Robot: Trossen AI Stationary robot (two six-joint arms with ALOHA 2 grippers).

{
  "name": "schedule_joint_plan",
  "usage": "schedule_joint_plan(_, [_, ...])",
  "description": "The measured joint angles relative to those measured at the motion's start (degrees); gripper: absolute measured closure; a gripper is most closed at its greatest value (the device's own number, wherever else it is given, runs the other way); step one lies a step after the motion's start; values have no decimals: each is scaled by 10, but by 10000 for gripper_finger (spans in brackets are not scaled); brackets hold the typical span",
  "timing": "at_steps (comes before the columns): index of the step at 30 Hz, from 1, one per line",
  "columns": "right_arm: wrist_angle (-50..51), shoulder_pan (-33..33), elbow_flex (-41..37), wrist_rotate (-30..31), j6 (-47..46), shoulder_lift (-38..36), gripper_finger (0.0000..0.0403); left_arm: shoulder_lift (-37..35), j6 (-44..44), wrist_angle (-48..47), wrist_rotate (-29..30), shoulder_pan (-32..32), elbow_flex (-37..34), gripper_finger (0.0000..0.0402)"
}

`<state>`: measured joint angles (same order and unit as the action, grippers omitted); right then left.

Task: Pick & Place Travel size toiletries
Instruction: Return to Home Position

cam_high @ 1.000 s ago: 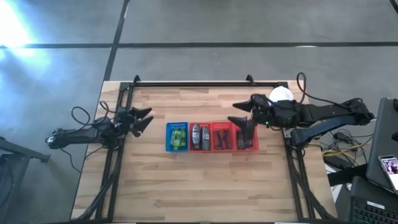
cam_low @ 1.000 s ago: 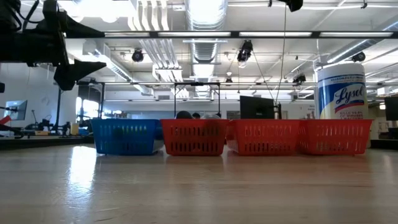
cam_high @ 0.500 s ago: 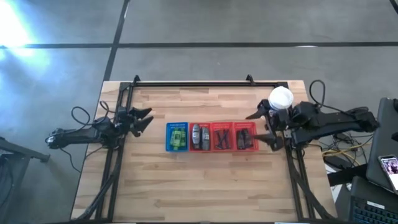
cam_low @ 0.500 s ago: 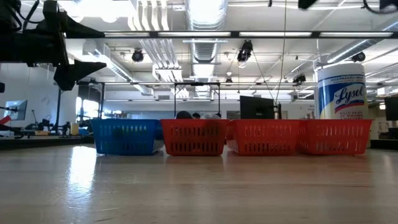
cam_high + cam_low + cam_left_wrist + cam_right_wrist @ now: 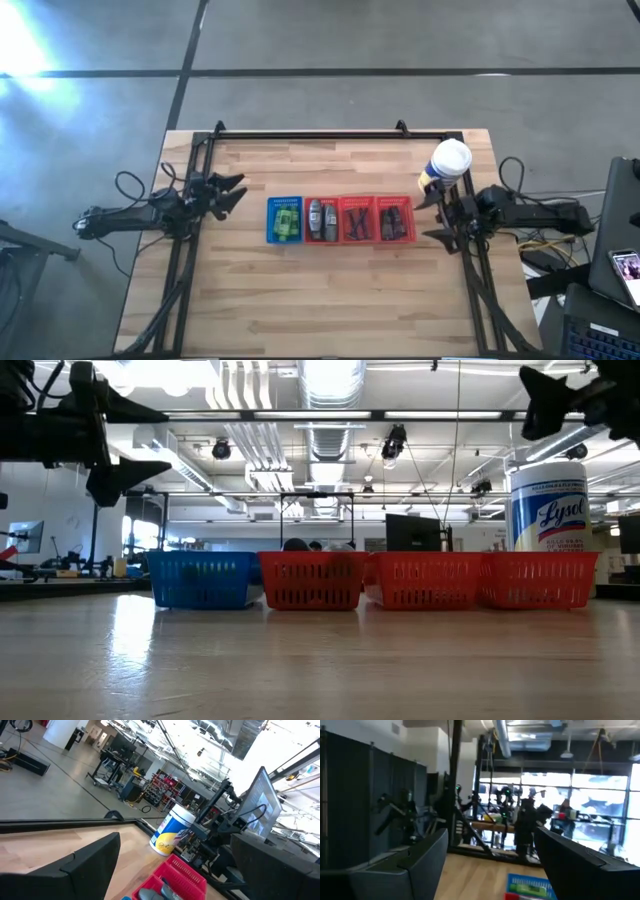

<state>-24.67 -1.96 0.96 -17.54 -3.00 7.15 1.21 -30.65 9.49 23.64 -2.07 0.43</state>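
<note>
The toiletries lie sorted in a row of four small baskets at mid-table. Green bottles (image 5: 288, 219) fill the blue basket (image 5: 272, 220). Grey sticks (image 5: 320, 219), dark razors (image 5: 357, 222) and brown tubes (image 5: 394, 221) each lie in a red basket. My left gripper (image 5: 229, 190) hangs open above the table's left side, left of the blue basket. My right gripper (image 5: 432, 219) is open and raised near the table's right edge, just right of the last red basket (image 5: 408, 222). Both grippers hold nothing.
A large white-and-yellow canister (image 5: 451, 160) stands upright behind the right gripper, near the far right corner; it also shows in the low view (image 5: 548, 505). A black frame rail (image 5: 310, 135) runs along the far edge. Bare wood lies in front of the baskets.
My right arm has drawn back from above the rightmost red basket toward the table's right edge, past the canister, its fingers staying open and empty. The baskets and their contents have not moved.
</note>
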Motion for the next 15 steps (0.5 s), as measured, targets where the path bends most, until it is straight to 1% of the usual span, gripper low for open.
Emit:
schedule_joint_plan(5, [109,-2,-4,-12,1,-72,126,0,0,-3,0,0,0,19])
schedule_joint_plan(8, [130,-2,-4,-5,2,-65,133,0,0,-5,0,0,0,19])
schedule_joint_plan(15, [143,-2,-4,-5,1,-35,153,4,0,-11,0,0,0,19])
